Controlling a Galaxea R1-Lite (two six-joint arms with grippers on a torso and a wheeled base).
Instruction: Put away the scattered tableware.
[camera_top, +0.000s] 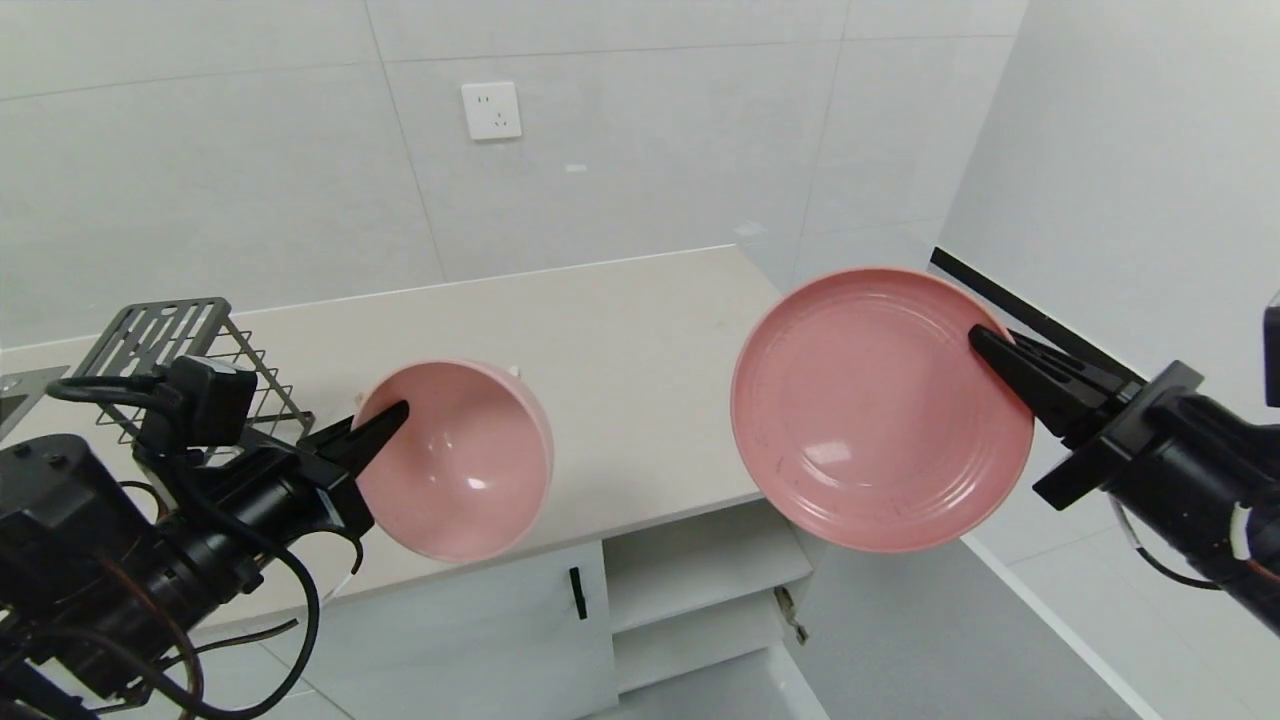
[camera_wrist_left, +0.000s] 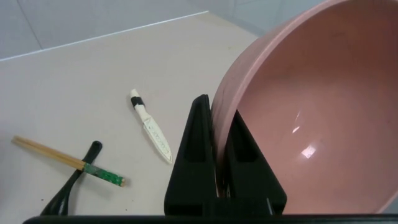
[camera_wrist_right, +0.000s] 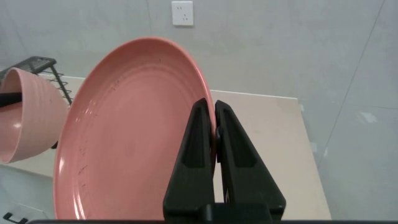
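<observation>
So far two pieces are lifted. The left gripper (camera_top: 398, 412) is clamped on the rim of the pink bowl (camera_top: 470, 470), tilted above the countertop (camera_top: 640, 330) near the wire dish rack (camera_top: 160, 335). The right gripper (camera_top: 978, 338) pinches the edge of the pink plate (camera_top: 860, 400), held up beyond the counter's end. Neither is stowed yet. Chopsticks (camera_wrist_left: 62, 158), a black spoon (camera_wrist_left: 71, 186) and a white knife (camera_wrist_left: 151, 129) lie loose on the countertop, so I judge most of the job remains.

A kitchen — tiled walls (camera_top: 640, 150), a beige countertop (camera_top: 620, 340) over white cabinets (camera_top: 480, 630), a wire dish rack (camera_top: 160, 330).
</observation>
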